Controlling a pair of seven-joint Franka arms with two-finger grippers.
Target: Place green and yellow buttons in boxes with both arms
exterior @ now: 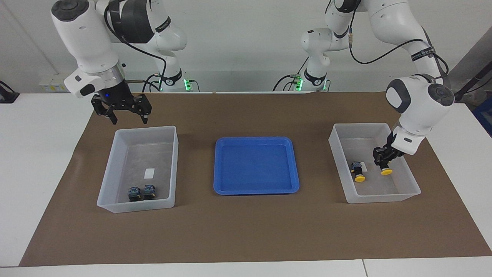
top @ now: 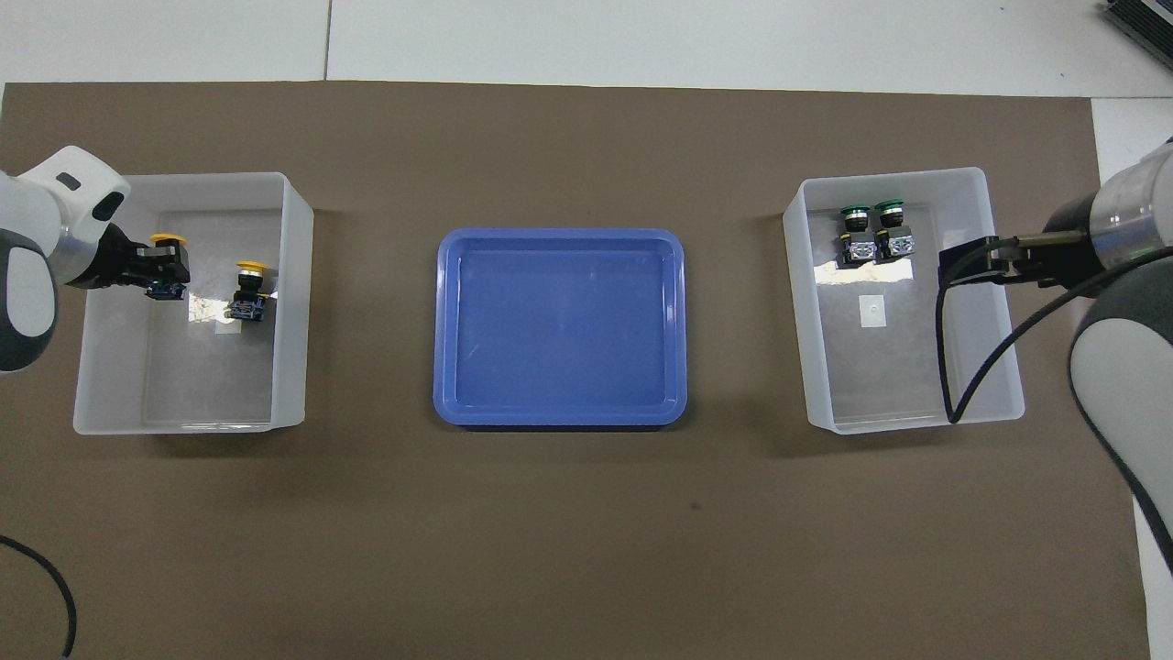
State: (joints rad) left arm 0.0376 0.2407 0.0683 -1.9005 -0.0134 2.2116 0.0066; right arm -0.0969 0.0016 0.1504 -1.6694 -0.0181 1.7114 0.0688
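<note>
Two green buttons (exterior: pixel 141 192) lie side by side in the box (exterior: pixel 115 165) at the right arm's end of the tabletop, at its end farther from the robots. Right gripper (exterior: pixel 121 110) hangs high over that box's middle, jaws spread, empty. Left gripper (exterior: pixel 384 159) is down inside the other box (exterior: pixel 407 173), jaws closed on a yellow button (exterior: pixel 386 169) (cap pointing away from the robots). Second yellow button (exterior: pixel 358 172) lies just beside it. Blue tray (exterior: pixel 256 165) sits between the boxes.

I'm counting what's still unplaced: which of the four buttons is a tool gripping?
The yellow button in the left tool, over the box at the left arm's end. The other yellow and both greens lie free.
</note>
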